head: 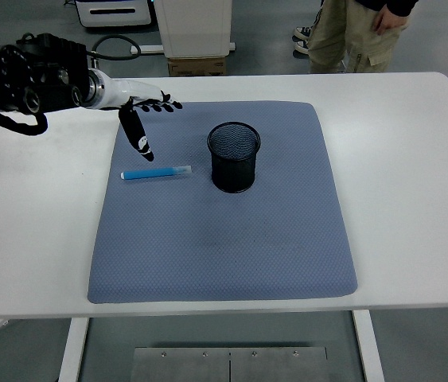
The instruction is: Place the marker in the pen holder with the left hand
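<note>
A blue marker (157, 173) with a pale cap end lies flat on the grey-blue mat (224, 239), left of the black mesh pen holder (235, 157). The holder stands upright near the mat's middle back. My left hand (146, 119) reaches in from the left, just above and behind the marker, fingers spread and holding nothing. Its thumb points down toward the marker's left end without touching it. The right arm is out of sight.
The white table (414, 159) extends around the mat. A person in khaki trousers (355, 36) stands beyond the far edge at top right. A white cabinet and a cardboard box (196, 64) sit behind the table.
</note>
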`<act>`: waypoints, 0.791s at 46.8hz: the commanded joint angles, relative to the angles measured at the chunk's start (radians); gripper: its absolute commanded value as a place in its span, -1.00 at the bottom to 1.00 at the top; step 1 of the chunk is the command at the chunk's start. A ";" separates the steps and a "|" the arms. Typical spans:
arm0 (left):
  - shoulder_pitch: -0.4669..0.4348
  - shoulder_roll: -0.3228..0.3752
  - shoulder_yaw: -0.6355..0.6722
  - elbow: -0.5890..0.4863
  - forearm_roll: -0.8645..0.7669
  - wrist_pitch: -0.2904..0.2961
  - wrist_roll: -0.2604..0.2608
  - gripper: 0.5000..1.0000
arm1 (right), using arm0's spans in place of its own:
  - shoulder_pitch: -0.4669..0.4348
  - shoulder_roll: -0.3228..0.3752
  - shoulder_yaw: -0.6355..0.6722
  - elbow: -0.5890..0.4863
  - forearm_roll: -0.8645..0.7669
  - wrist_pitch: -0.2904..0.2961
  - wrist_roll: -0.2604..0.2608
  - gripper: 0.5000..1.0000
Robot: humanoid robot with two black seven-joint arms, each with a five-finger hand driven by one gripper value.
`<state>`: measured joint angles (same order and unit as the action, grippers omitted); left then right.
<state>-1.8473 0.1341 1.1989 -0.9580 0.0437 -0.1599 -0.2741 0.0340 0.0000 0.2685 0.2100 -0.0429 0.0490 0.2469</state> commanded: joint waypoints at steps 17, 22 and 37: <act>-0.007 -0.076 0.054 -0.007 0.096 0.003 -0.008 1.00 | 0.000 0.000 0.000 0.000 0.000 0.000 0.000 1.00; 0.002 -0.076 0.054 -0.007 0.096 0.003 -0.008 1.00 | 0.000 0.000 0.000 0.000 0.000 0.000 0.000 1.00; 0.048 -0.077 0.054 -0.007 0.150 0.007 0.003 1.00 | 0.000 0.000 0.000 0.000 0.000 0.000 0.000 1.00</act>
<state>-1.8023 0.0575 1.2534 -0.9644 0.1709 -0.1535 -0.2732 0.0337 0.0000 0.2687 0.2102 -0.0430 0.0491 0.2469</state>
